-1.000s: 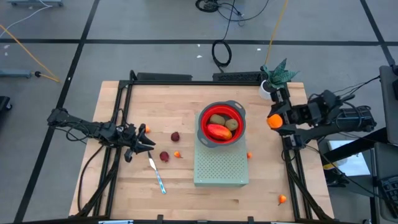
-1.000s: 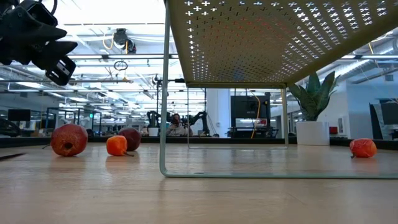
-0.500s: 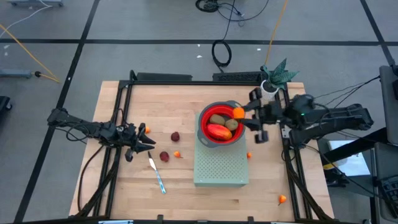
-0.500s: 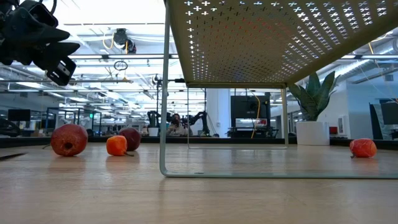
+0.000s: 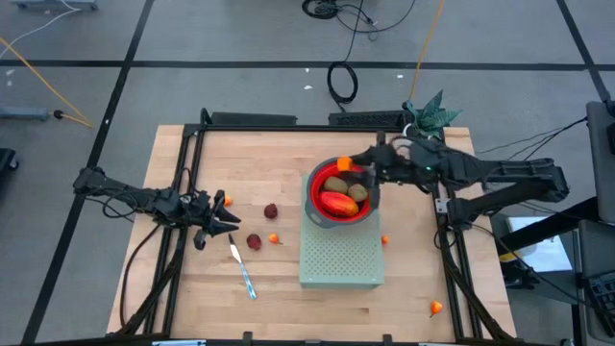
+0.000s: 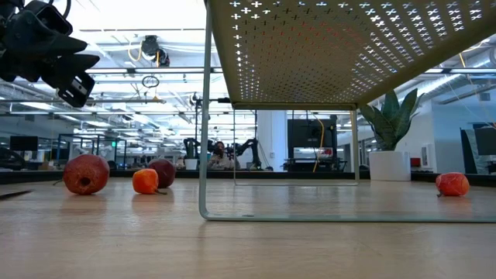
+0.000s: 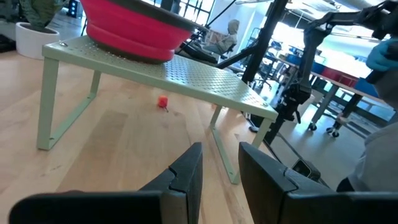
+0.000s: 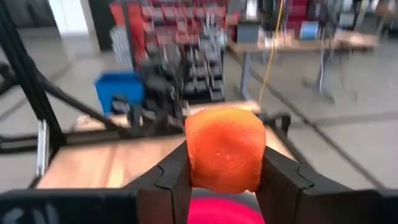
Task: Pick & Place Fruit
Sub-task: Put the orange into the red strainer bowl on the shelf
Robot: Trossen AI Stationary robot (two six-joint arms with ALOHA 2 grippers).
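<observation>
Right gripper point(image 5: 352, 163) is clamped on a small orange fruit point(image 8: 225, 148), held over the red bowl's point(image 5: 317, 207) far rim. Fruit should be centred w/ bowl interior, lowered, then released. Left gripper point(image 5: 231, 223), narrowly parted & empty, waits near the knife point(image 5: 242, 272).

The high view looks straight down on the whole wooden surface point(image 5: 288, 288), with the red bowl point(image 5: 343, 191) on the green perforated rack point(image 5: 340, 259) near frame centre. The low view sits at surface height, close under that rack point(image 6: 341, 46), facing the room. The left wrist view looks across the surface at the same rack point(image 7: 186, 71) and bowl point(image 7: 134, 28) from the side. The right wrist view hangs just above the bowl's rim point(image 8: 224, 214).
</observation>
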